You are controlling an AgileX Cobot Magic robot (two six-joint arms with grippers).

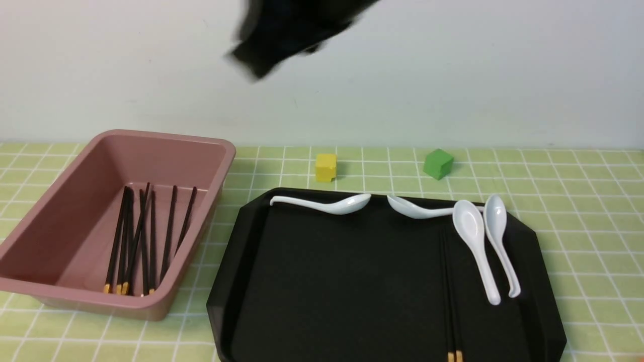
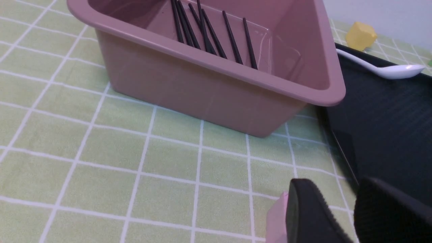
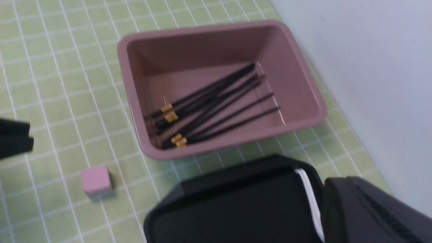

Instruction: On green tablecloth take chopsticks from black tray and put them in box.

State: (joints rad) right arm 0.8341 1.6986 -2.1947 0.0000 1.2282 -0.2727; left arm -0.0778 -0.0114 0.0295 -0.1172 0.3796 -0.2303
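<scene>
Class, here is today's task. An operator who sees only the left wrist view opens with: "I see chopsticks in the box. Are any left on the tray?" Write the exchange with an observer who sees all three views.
Observer: Yes. The front view shows one pair of chopsticks lying on the tray, just left of the two spoons on its right side.
Operator: I see only one spoon. How many are there?
Observer: Four white spoons, all on the tray.
Operator: Which way do the sticks in the box point?
Observer: Their gold ends lie at the near end of the box, toward the robot.
</scene>
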